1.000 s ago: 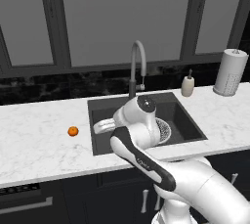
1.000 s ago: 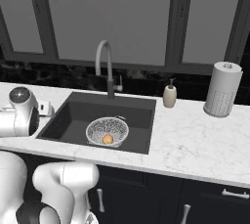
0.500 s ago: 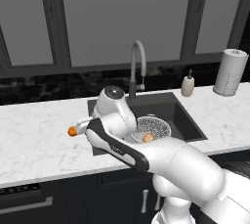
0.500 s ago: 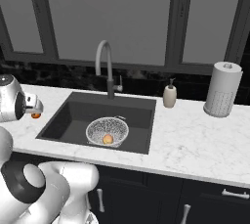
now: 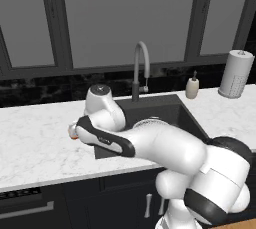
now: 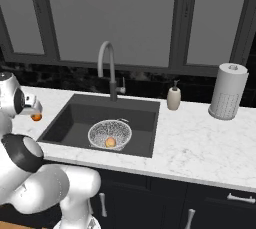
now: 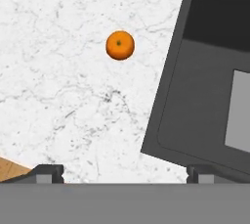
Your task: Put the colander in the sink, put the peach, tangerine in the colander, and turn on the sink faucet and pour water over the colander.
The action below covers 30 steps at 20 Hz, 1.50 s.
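A: Where's the gripper (image 7: 122, 171) rn?
B: Over the marble counter (image 7: 58, 96), left of the sink (image 7: 205, 96). Fingers spread wide, nothing btwn them.
A: And the tangerine (image 7: 120, 45)?
B: On the counter ahead of the fingertips in the hand cam, roughly centred btwn them, not touching. From the right base cam it's an orange spot (image 6: 36, 117) just under the hand. Left base cam shows only a sliver (image 5: 73, 136) beside the arm.
A: Sink relative to the gripper?
B: To its right in the hand cam; rim edge runs close by the right finger (image 7: 205, 173).
A: Colander (image 6: 109, 134)?
B: In the sink, well right of the gripper, w/ the peach (image 6: 110, 142) inside it.
A: Faucet (image 6: 108, 69)?
B: Behind the sink, upright. Can't see any water.
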Tool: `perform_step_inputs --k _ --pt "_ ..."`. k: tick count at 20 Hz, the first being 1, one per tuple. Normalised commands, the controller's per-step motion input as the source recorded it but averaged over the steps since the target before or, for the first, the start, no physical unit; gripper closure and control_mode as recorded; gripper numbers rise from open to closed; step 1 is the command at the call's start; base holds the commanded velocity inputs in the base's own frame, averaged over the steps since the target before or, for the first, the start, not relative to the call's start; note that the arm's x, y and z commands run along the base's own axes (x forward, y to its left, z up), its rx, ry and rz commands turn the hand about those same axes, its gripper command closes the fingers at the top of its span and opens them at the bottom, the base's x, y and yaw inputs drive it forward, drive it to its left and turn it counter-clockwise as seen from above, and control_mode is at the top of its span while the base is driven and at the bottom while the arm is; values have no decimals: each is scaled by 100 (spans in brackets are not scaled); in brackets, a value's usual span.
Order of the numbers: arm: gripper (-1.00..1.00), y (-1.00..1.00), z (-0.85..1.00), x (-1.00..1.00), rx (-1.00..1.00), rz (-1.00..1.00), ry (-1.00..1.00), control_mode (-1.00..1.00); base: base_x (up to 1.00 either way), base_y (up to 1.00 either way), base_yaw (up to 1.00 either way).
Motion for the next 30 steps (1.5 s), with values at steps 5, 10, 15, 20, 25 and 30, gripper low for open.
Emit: perform_step_inputs --k 5,10,15,20,25,30 --pt "-100 0 -53 23 -1 0 9 -100 0 0 0" --pt "-100 12 -23 21 -1 0 1 -100 0 0 0" --pt "-100 28 -9 29 -7 0 0 -100 0 0 0" --pt "-100 20 -11 25 -10 0 0 -100 0 0 0" --pt "-100 8 -11 23 -3 0 0 -100 0 0 0" --pt "-100 3 -19 20 0 0 0 -100 0 0 0"
